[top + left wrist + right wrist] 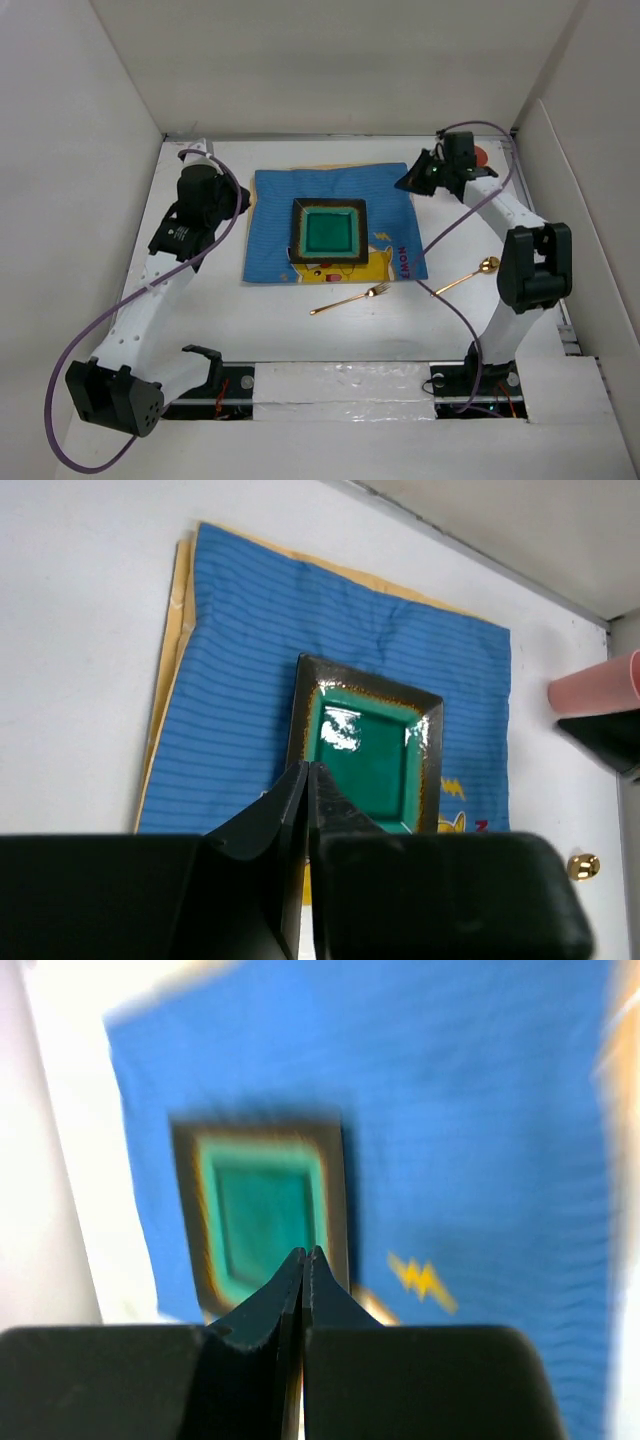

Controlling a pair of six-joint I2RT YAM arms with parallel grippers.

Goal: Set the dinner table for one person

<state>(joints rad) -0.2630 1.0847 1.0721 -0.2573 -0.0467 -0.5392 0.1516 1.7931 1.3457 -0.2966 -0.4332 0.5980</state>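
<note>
Between the closed, empty left tool (308, 768) and right tool (303, 1253) sits the plate (328, 232); the fork (350, 298), flat on the bench (270, 330), may slip when pinched.

I get bright, soft light all over the white dinner table (400, 330) in my top view, and everything there looks clear. The shadows are faint and grey. My left wrist view is sharp, and the green plate (370, 770) has a shiny white spot of glare near its top left corner. My right wrist view is blurry: the plate and the blue cloth (480, 1110) look smeared, and the right edge is washed out pale
</note>
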